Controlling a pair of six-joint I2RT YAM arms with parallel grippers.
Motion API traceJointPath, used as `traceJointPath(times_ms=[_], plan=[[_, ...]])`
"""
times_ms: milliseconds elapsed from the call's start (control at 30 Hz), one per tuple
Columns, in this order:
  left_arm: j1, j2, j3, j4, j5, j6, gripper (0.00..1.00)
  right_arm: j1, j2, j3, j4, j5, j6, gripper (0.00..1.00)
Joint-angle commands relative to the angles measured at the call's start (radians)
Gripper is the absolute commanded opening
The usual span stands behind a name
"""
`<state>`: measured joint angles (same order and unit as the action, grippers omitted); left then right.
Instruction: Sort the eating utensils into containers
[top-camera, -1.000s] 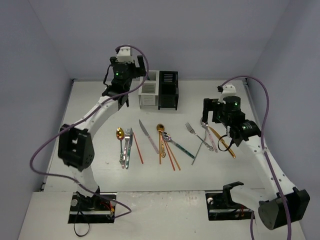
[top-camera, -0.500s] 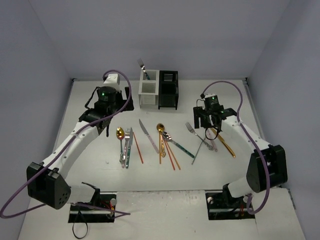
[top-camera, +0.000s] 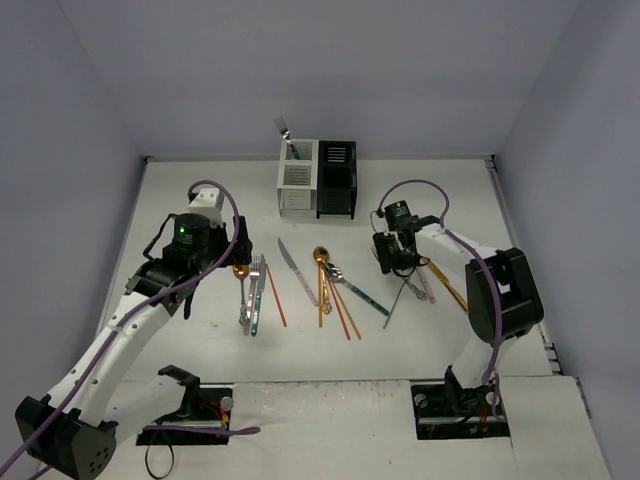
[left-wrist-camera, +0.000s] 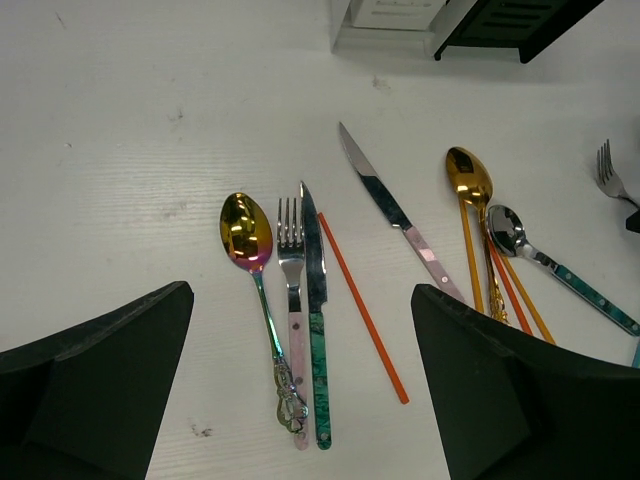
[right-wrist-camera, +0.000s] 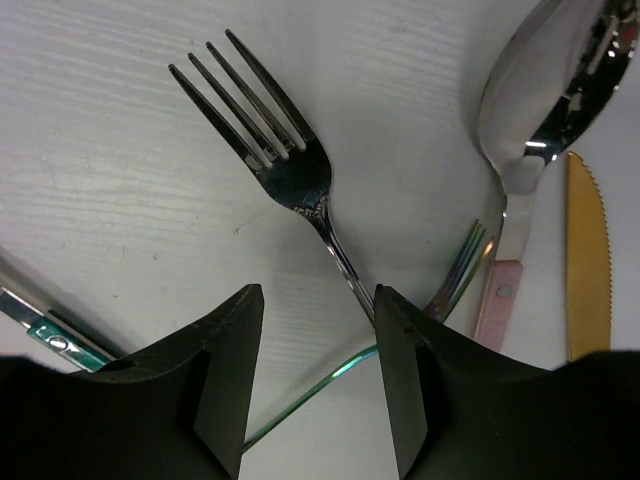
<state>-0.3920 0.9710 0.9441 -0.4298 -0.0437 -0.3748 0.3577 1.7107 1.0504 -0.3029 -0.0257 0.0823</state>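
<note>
The white caddy (top-camera: 297, 177) and black caddy (top-camera: 336, 178) stand joined at the back; one fork (top-camera: 286, 138) stands in the white one. Utensils lie spread on the table. My left gripper (top-camera: 243, 252) is open and empty above an iridescent spoon (left-wrist-camera: 246, 232), a pink-handled fork (left-wrist-camera: 291, 262) and a teal-handled knife (left-wrist-camera: 317, 330); it shows in the left wrist view (left-wrist-camera: 300, 400). My right gripper (right-wrist-camera: 318, 380) is partly open, closing, and low over a silver fork (right-wrist-camera: 285, 165), whose handle runs against the right finger. An iridescent fork's (right-wrist-camera: 455, 280) thin handle crosses between the jaws.
An orange chopstick (left-wrist-camera: 362, 308), a pink-handled knife (left-wrist-camera: 400, 215), a gold spoon (left-wrist-camera: 468, 180) and a teal-handled silver spoon (left-wrist-camera: 510, 232) lie mid-table. A pink-handled spoon (right-wrist-camera: 545, 100) and a gold knife (right-wrist-camera: 588, 260) lie beside the right gripper (top-camera: 393, 262). Walls enclose the table.
</note>
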Motion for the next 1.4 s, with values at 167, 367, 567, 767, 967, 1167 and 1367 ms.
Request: traceJointPath(times_ms=[167, 367, 567, 767, 967, 1167, 1367], plan=[[-0.004, -0.015, -0.008, 0.002, 0.002, 0.062, 0.89, 0.015, 0.088, 0.048, 0.016, 0.023, -0.036, 0.45], [-0.004, -0.005, -0.007, 0.002, 0.007, 0.077, 0.89, 0.016, 0.139, 0.057, 0.026, 0.006, -0.05, 0.33], [-0.004, 0.001, -0.005, -0.001, 0.003, 0.09, 0.89, 0.041, 0.187, 0.077, 0.037, -0.024, -0.072, 0.1], [-0.004, 0.01, -0.002, 0.002, 0.009, 0.086, 0.89, 0.072, 0.216, 0.152, 0.058, -0.031, -0.134, 0.0], [-0.004, 0.008, 0.011, 0.015, 0.036, 0.061, 0.89, 0.1, 0.162, 0.221, 0.128, -0.025, -0.171, 0.0], [-0.004, 0.005, 0.03, 0.117, 0.158, 0.018, 0.89, 0.159, 0.058, 0.294, 0.156, -0.032, -0.225, 0.0], [-0.004, 0.032, 0.072, 0.272, 0.307, -0.004, 0.89, 0.211, -0.078, 0.3, 0.227, -0.086, -0.246, 0.0]])
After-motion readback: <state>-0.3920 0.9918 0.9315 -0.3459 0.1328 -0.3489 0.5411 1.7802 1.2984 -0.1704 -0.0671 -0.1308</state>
